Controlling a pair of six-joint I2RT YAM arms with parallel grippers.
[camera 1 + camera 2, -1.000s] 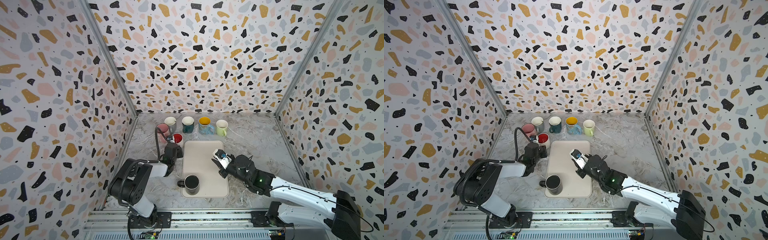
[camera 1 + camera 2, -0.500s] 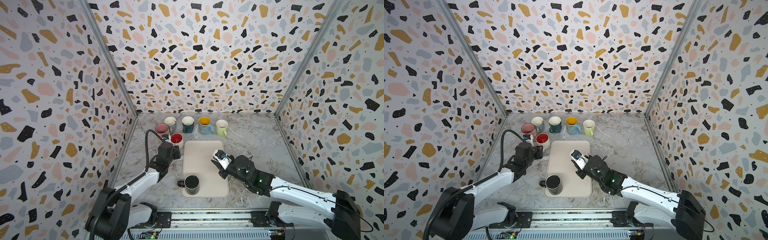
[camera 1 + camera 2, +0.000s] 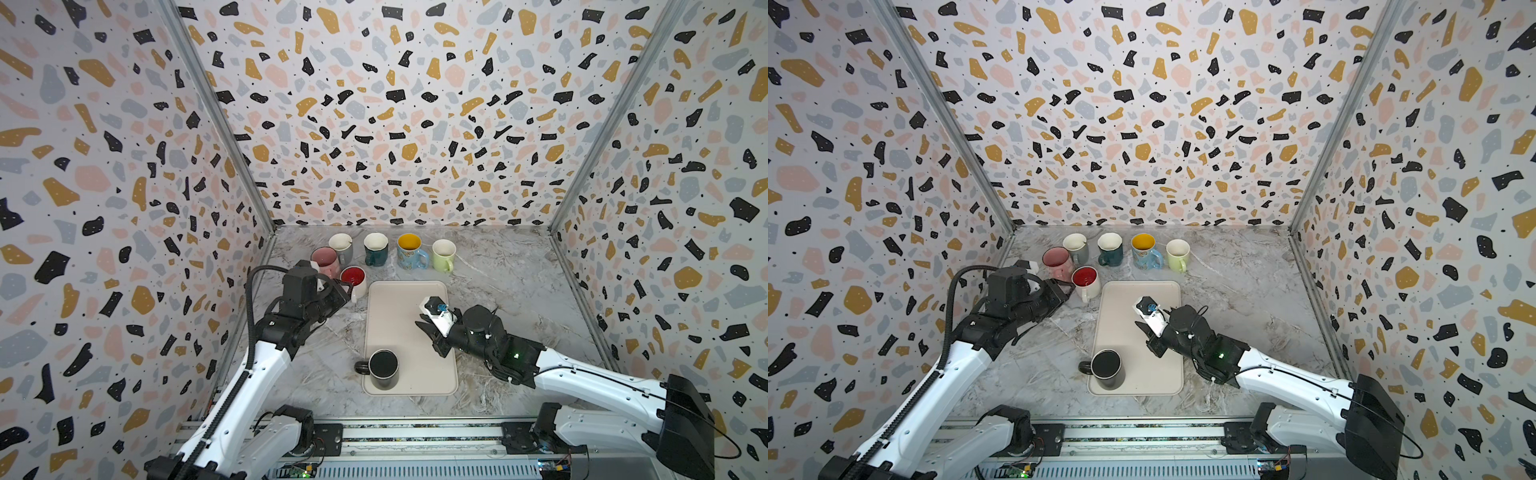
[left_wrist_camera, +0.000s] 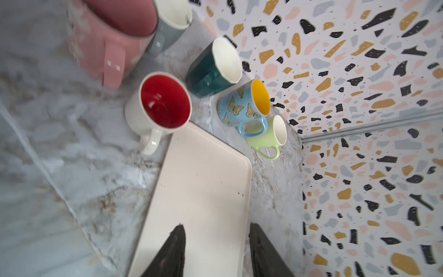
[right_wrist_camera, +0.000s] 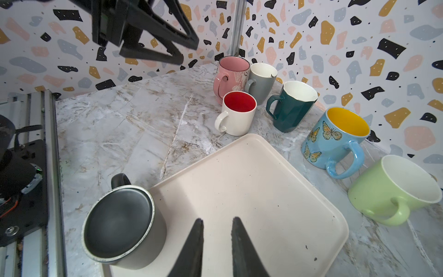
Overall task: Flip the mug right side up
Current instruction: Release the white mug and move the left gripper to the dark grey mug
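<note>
The mug (image 3: 383, 365) stands on the tray (image 3: 399, 303), in its near left corner; the dark flat disc on top reads to me as the base, so it is mouth down with its axis upright; in the right wrist view the mug (image 5: 119, 223) shows that disc ringed by a pale edge, and the handle juts away off the tray's left edge. The right gripper (image 3: 428, 336) hovers over the tray's right half, fingers aimed across the tray; the mug lies nearer me and to the left of it, close by with bare tray between. Its jaws stand narrowly apart with nothing in them, as the right wrist view of the right gripper (image 5: 217, 220) shows. The left gripper (image 3: 338, 295) hangs over the table just beside the red mug (image 3: 353, 276), well apart from the task mug; in its own view the left gripper (image 4: 217, 226) has jaws moderately apart and empty. I judge the right arm the nearer; to take the wall I would need those jaws wider than now, and the handle sits on the far side from it, so a side grip on the body looks cleaner; the flip needs a lift first.
</note>
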